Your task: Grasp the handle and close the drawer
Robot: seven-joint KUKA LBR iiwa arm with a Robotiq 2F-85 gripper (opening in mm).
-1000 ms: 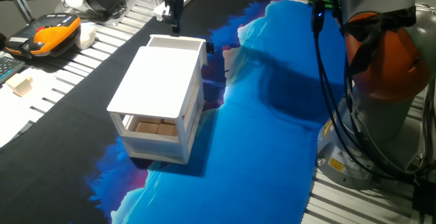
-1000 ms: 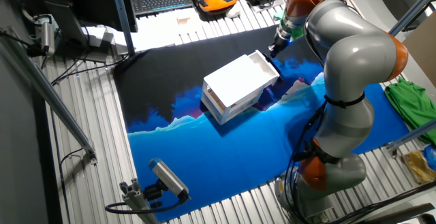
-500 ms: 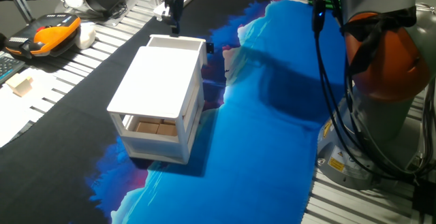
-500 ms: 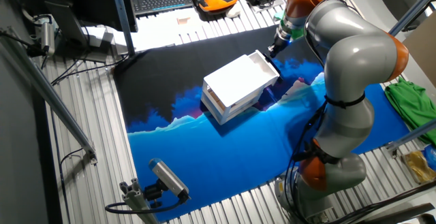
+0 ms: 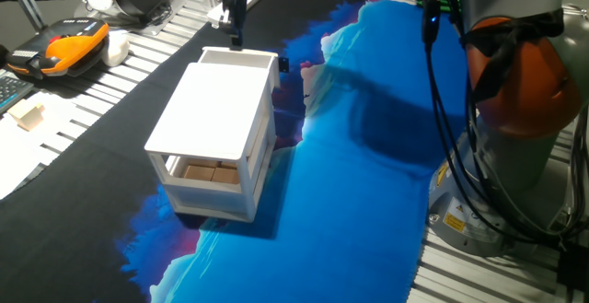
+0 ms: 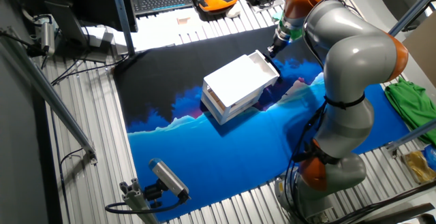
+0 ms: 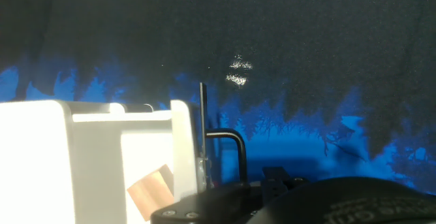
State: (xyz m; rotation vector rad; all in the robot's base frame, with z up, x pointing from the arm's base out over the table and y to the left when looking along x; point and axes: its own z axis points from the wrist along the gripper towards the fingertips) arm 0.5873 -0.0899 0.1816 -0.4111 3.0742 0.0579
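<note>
Nothing has moved since earlier; we see the gripper (image 5: pixel 236 34) hovering upper-right beside the drawer (image 5: pixel 237 60), which juts out slightly, positioned for the handle (image 7: pixel 230 149), jaw state unclear.

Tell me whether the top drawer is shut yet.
Not yet: the drawer sticks out slightly past the cabinet top, toward the hand.

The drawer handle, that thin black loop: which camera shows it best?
The hand view: the handle stands out as a black loop just off the drawer front. In one fixed view the claw covers that spot; in the other it is too small to make out.
</note>
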